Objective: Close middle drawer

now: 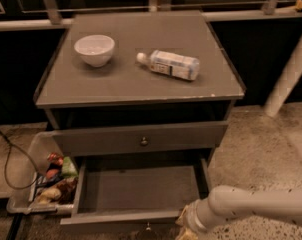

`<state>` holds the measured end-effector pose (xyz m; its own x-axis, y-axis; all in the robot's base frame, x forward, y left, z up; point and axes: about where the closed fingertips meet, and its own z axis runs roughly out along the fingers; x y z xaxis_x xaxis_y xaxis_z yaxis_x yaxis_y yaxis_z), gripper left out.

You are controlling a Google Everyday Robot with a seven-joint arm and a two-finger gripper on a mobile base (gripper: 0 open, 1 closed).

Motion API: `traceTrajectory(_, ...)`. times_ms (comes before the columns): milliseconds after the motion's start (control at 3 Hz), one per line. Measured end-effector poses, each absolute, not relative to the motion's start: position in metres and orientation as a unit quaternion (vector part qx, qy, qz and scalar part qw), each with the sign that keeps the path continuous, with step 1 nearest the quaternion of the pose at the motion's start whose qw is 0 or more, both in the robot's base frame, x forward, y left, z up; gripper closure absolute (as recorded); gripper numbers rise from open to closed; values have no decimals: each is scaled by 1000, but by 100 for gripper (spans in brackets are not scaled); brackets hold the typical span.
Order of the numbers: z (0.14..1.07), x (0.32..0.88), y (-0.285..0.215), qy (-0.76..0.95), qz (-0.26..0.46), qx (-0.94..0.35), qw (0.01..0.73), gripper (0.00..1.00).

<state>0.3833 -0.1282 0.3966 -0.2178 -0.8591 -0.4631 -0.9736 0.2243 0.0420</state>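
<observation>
The middle drawer (141,190) is pulled far out of the grey cabinet. Its shallow grey inside is empty. Its slim front panel (116,222) lies at the bottom edge of the view, with a small round knob (148,228). Above it, the drawer with the taller front panel (101,140) and its own knob (144,141) stands only slightly out. My white arm (256,206) reaches in from the right. My gripper (185,231) is at the front right corner of the open drawer, next to the front panel, and is mostly cut off by the bottom edge.
A white bowl (94,49) and a lying plastic bottle (169,65) are on the cabinet top (116,84). A clear bin of snack packets (48,181) stands on the floor at the left, with a black cable (11,159) beside it. A white post (291,66) stands at the right.
</observation>
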Motion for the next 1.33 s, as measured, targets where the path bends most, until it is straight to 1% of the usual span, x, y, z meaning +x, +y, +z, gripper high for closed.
traceTrajectory(333,397,380,-129,763,165,-601,174,16)
traceTrajectory(667,385,382,-129,755,200,-593,194,39)
traceTrajectory(1000,391,442,-140,733,189,-602,253,62)
traceTrajectory(1333,400,466,-146,731,175,-600,274,85)
